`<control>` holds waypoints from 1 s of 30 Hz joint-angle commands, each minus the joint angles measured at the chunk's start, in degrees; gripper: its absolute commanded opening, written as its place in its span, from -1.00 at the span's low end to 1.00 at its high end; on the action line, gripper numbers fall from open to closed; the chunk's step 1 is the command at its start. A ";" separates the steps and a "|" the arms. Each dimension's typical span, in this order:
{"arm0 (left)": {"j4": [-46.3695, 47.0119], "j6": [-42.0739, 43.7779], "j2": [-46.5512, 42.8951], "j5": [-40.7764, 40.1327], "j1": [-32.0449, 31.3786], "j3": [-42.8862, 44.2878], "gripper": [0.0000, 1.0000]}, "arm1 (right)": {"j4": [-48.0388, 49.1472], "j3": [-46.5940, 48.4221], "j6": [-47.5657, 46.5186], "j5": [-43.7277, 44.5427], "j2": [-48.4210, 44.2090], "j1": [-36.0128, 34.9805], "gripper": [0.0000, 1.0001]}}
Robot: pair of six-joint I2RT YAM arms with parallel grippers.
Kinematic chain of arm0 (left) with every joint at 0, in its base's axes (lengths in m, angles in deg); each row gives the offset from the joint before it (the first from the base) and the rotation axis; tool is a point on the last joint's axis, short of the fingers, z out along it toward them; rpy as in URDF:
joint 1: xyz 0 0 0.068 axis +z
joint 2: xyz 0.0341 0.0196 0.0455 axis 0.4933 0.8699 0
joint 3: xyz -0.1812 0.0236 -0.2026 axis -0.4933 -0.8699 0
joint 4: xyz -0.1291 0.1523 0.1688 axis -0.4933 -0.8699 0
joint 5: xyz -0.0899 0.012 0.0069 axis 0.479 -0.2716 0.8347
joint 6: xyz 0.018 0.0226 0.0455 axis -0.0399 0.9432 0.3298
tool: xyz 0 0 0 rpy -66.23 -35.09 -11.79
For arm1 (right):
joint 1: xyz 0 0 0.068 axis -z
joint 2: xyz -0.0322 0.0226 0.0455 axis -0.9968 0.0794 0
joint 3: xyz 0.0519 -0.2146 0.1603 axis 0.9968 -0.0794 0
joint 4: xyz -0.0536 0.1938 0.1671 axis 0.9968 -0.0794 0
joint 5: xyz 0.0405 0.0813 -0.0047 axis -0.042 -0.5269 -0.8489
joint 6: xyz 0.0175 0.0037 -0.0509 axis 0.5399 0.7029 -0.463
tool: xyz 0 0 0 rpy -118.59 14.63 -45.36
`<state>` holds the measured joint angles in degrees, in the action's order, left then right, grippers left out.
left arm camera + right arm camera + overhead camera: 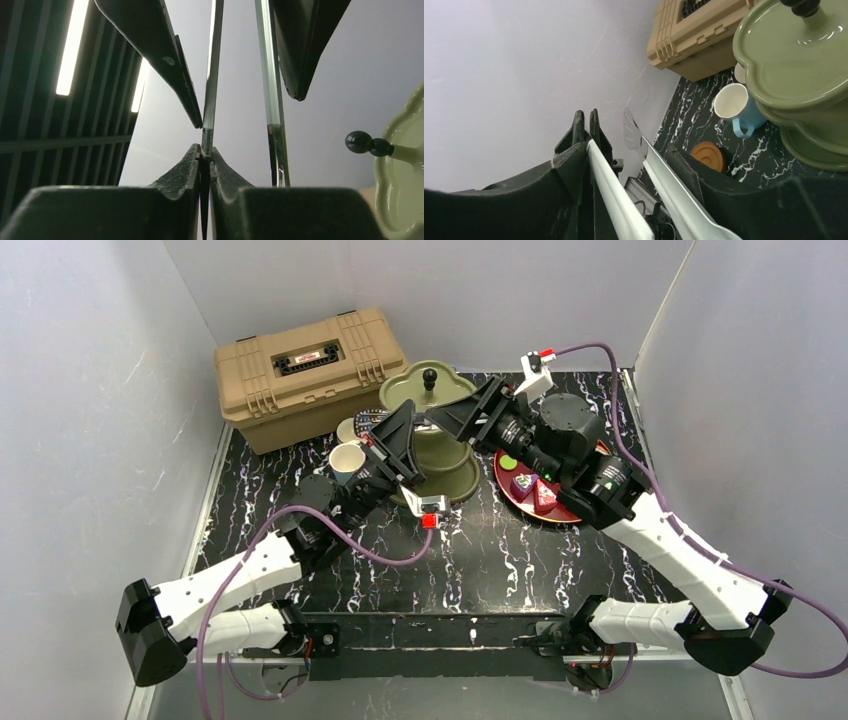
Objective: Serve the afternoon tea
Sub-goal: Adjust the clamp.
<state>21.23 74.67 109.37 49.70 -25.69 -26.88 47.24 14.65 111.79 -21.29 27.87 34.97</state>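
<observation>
Jaws of my left gripper (pixel 205 152) pinch one blade of the tongs (pixel 664 185) beside the stand (pixel 400 390), my right gripper (pixel 624 155) half-closed around both, grip unclear; cakes (pixel 543 496) not yet served.

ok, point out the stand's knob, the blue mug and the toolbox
black knob (pixel 430 374), top external view, on the ball.
light-blue mug (pixel 733 102), right wrist view, on its white inside.
tan toolbox (pixel 310 380), top external view, on the lid below the handle.

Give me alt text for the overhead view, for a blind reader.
Two robot arms reach toward an olive-green three-tier stand on a black marbled table. A tan toolbox sits behind-left of it, mugs stand at its left, and a red tray of toy cakes lies at its right.
</observation>
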 commanded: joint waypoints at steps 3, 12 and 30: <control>-1.58 -6.92 -6.78 10.22 -2.41 -7.64 -0.38 | 1.55 1.75 -3.59 1.57 1.29 -0.12 -0.15; -47.43 -28.93 -19.24 15.16 -4.17 2.46 0.95 | 1.63 0.18 -10.39 4.24 1.37 -0.06 -0.57; -71.12 -81.37 -4.90 15.06 -4.31 27.46 0.96 | 1.40 0.23 -16.38 1.56 3.45 -0.06 -0.84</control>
<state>-44.97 9.12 104.93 57.45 -29.73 -5.31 48.70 14.56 102.70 -16.90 30.78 35.54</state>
